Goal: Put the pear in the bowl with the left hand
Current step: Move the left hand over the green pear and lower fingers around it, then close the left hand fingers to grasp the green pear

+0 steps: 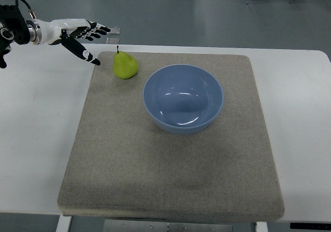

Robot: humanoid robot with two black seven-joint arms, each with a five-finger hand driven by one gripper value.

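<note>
Left hand (78,34): fingers spread, empty. Pear (124,65): upright, just right of hand. Bowl (183,98): blue, farther right, on mat (170,159).

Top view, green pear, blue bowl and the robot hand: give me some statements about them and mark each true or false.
1. The green pear lies inside the round blue bowl. False: it sits on the grey mat, left of the bowl.
2. The left hand holds nothing, fingers spread. True.
3. The bowl is empty. True.
4. The left hand touches the pear. False: a gap separates them.
5. The mat lies on a white table. True.
</note>
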